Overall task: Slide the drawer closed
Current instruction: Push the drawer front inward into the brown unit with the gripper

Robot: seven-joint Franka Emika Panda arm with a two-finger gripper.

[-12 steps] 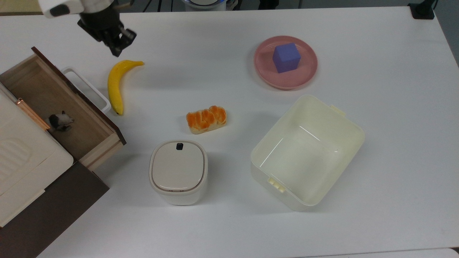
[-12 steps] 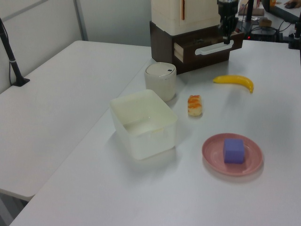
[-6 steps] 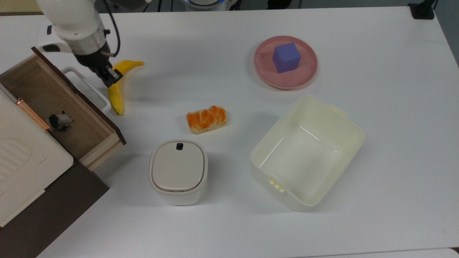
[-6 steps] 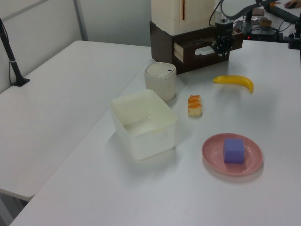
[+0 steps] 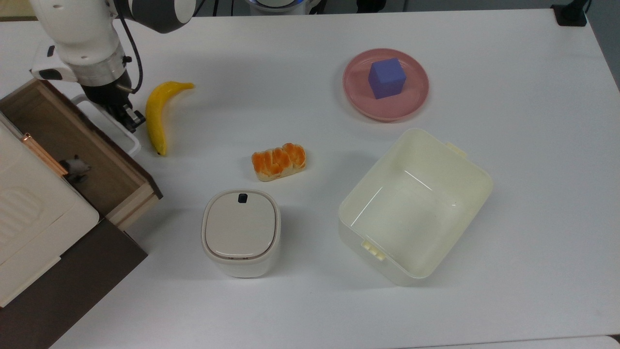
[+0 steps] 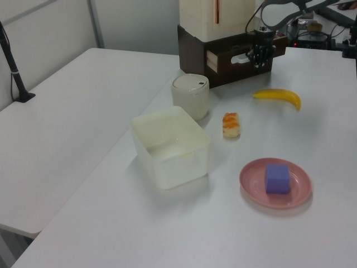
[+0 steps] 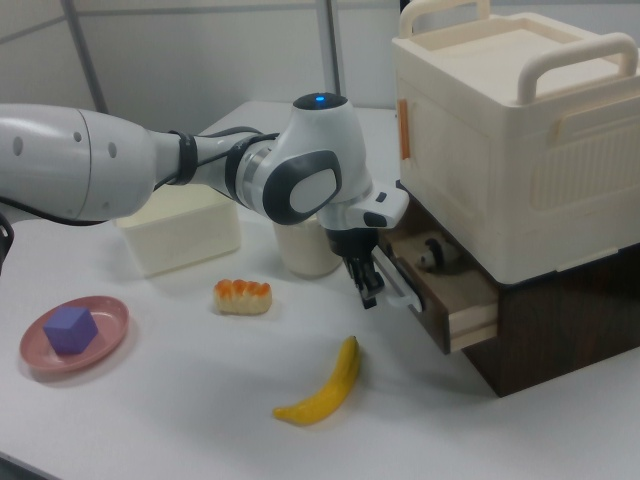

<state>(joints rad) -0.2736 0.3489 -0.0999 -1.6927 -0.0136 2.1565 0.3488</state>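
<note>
While the drawer [image 5: 72,140] stands partly open at the tabletop's [image 5: 310,300] left edge in the top view, the gripper [image 5: 130,121] meets its white handle [image 5: 123,138]; its fingers are closed together. A banana [image 5: 157,114] lies just beside.

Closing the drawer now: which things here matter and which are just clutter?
Matter: drawer, its white handle, gripper at the handle.

Clutter: banana, orange bread, lidded bin, cream tub, pink plate, purple cube.
</note>
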